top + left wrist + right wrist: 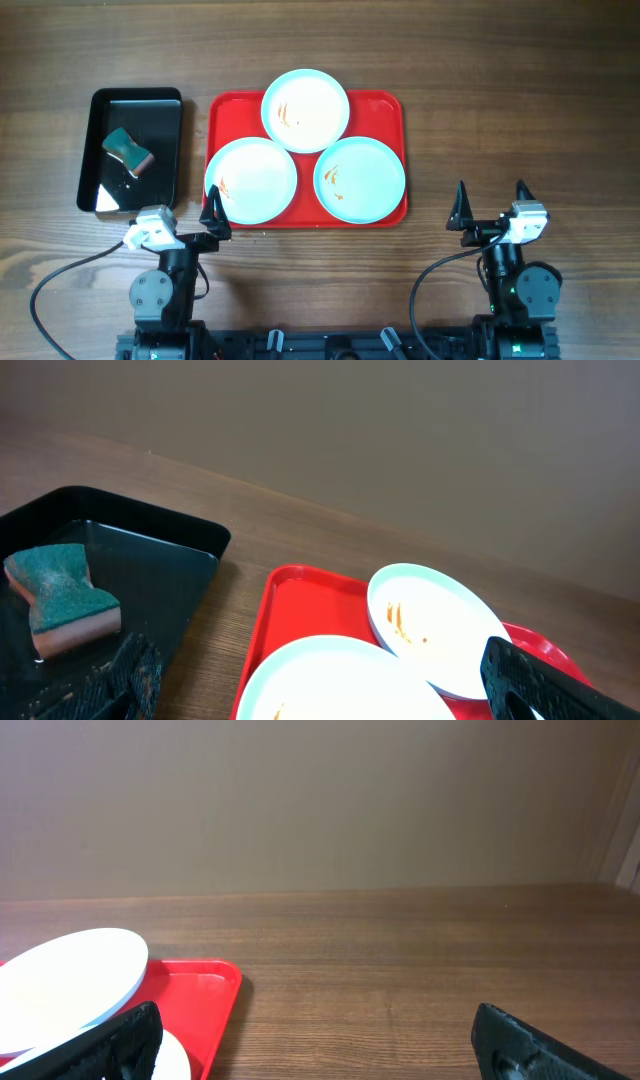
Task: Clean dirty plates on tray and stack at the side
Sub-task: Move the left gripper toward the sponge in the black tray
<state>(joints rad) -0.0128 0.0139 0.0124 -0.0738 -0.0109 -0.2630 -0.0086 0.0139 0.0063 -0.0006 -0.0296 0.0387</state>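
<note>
The red tray (386, 106) lies at the table's middle and holds three pale blue dirty plates with orange-brown smears: a far one (305, 110), a near-left one (252, 180) and a near-right one (360, 178). My left gripper (187, 210) is open and empty at the tray's near-left corner. In the left wrist view (320, 685) it spans the near-left plate (340, 675), with the far plate (435, 625) on the tray (300, 600) beyond. My right gripper (491, 200) is open and empty over bare table right of the tray. Its wrist view (320, 1045) shows the tray's corner (195, 990) and a plate (70, 985).
A glossy black tray (165, 110) stands left of the red tray and holds a green-and-tan sponge (128, 148); both also show in the left wrist view, the tray (150, 560) and the sponge (65, 600). Wooden tabletop (520, 110) extends right of the red tray.
</note>
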